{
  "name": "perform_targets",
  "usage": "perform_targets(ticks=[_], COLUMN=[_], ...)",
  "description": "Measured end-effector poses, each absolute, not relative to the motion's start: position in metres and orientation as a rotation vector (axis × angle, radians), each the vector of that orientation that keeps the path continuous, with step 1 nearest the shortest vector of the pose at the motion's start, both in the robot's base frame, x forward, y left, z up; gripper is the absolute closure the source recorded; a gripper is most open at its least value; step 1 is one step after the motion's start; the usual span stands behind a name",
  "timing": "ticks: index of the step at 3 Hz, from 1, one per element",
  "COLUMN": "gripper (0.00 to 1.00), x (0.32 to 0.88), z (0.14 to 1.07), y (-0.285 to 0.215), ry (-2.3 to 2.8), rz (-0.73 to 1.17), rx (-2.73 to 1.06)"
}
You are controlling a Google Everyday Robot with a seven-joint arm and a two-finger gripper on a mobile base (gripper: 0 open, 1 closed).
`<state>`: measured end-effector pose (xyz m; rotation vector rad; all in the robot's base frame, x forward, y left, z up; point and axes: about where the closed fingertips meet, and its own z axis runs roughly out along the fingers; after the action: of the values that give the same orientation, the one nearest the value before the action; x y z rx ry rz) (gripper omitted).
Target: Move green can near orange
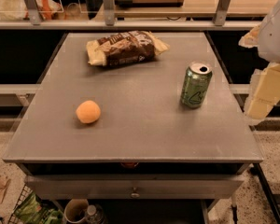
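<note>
The green can (195, 85) stands upright on the right side of the grey table (140, 139), with its silver top and pull-tab opening showing. The orange (88, 111) lies on the left side of the table, well apart from the can. My gripper (262, 97), pale yellow below a white arm (276, 29), hangs just off the table's right edge, to the right of the can and not touching it. It holds nothing that I can see.
A brown and cream snack bag (123, 47) lies at the back of the table. A rail with metal posts (107, 6) runs behind the table. A drawer (135, 188) sits under the front edge, with a basket and cups (77, 211) on the floor below.
</note>
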<state>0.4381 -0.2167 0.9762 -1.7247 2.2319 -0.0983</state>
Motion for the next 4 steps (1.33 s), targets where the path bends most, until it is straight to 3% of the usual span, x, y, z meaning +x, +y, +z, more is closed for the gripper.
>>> perform_targets(ticks=[2, 4], gripper=[0.0, 0.0], x=[0.442, 0.445], z=[0.979, 0.968], y=[-0.223, -0.28], ry=[2.258, 2.28], rz=[-0.122, -0.053], rx=[-1.649, -1.176])
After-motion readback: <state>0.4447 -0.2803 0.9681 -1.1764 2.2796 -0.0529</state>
